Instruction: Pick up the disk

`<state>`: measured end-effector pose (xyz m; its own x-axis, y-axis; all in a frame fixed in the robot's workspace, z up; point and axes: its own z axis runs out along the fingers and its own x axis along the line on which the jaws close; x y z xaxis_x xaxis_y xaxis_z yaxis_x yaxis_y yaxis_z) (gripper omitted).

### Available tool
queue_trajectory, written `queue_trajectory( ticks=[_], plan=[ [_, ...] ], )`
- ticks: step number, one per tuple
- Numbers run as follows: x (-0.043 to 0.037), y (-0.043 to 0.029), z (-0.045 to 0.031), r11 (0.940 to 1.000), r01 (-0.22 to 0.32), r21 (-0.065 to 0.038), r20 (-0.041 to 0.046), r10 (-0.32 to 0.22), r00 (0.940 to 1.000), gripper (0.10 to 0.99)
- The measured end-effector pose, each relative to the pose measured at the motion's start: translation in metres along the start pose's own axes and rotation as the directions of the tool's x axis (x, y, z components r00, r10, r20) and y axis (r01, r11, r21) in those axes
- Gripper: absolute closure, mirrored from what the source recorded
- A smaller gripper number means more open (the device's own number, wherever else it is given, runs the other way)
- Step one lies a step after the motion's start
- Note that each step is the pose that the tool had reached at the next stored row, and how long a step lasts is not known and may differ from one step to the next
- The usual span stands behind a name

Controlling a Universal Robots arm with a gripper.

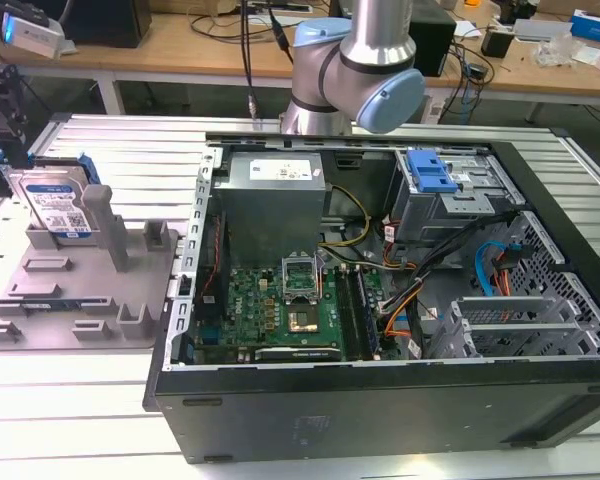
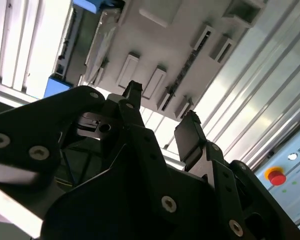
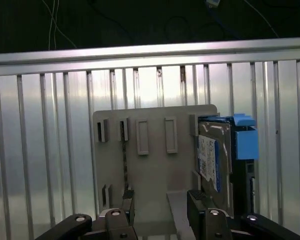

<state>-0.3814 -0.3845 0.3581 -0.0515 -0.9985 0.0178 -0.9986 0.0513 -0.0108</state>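
Exterior view. My arm (image 1: 358, 70) stood behind the open computer case (image 1: 380, 400), at the far side of the slatted metal tabletop (image 1: 70, 420). A grey fixture (image 1: 80, 290) lay flat on the tabletop, toward its edge on the exterior view's left and just beside the case wall. The disk (image 1: 55, 205) stood on edge at the fixture's far corner. Its label faced the camera, and a tall grey post (image 1: 100, 215) stood just beside it. Inside the case I noted a green motherboard (image 1: 280, 310) and a blue-handled drive cage (image 1: 430, 175).

First wrist view. My gripper (image 3: 161, 196) hung over the fixture (image 3: 150, 170) with its fingers (image 3: 128, 202) set well apart and empty; only bare fixture plate showed between them. The disk (image 3: 212, 160) stood upright along the fixture's side edge, with its blue rail (image 3: 245, 142) on the outer face. One fingertip sat close to the disk's near end. I could not tell whether it touched.

Second wrist view. My gripper (image 2: 162, 100) was again wide open with nothing between the pads. Beyond the tips lay the fixture (image 2: 160, 40) with its slots and posts. The tabletop slats (image 2: 250, 100) ran past it. A red button (image 2: 276, 176) sat on a pale panel off the tabletop's edge.
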Motion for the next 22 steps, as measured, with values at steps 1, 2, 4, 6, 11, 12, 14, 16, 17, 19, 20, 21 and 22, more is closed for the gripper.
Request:
queue_trajectory(
  ticks=[1,2,4,6,11,12,14,16,17,19,20,21,22],
  plan=[
    [-0.0048,0.0007,-0.0001,1.0,0.0,0.0,-0.0003,0.0,1.0,0.545],
    [-0.0099,0.0016,-0.0002,1.0,0.0,0.0,-0.0004,0.0,1.0,0.545],
    [-0.02,0.0039,-0.0004,1.0,0.0,0.0,-0.0005,0.0,1.0,0.545],
    [-0.0299,0.0058,-0.0006,1.0,0.001,0.0,-0.0006,-0.001,1.0,0.545],
    [-0.0569,0.0097,-0.0012,1.0,0.006,0.0,-0.001,-0.006,1.0,0.545],
    [-0.0615,0.0104,-0.0012,0.9999,0.014,0.0,-0.001,-0.014,0.9999,0.545],
    [-0.0644,0.0117,-0.0013,0.9996,0.029,0.0,-0.0013,-0.029,0.9996,0.545],
    [-0.0687,0.0177,-0.0011,0.9993,0.036,0.001,-0.0012,-0.036,0.9993,0.545],
    [-0.0695,0.0225,-0.0007,0.9993,0.037,0.001,-0.0013,-0.037,0.9993,0.545],
    [-0.0703,0.0291,-0.0003,0.9993,0.038,0.001,-0.0014,-0.038,0.9993,0.545],
    [-0.0703,0.0324,0.0,0.9993,0.038,0.001,-0.0014,-0.038,0.9993,0.545],
    [-0.0702,0.0352,0.0005,0.9992,0.04,0.001,-0.0013,-0.04,0.9992,0.545],
    [-0.0702,0.0373,0.0015,0.9991,0.042,0.001,-0.0013,-0.042,0.9991,0.545]
  ],
)
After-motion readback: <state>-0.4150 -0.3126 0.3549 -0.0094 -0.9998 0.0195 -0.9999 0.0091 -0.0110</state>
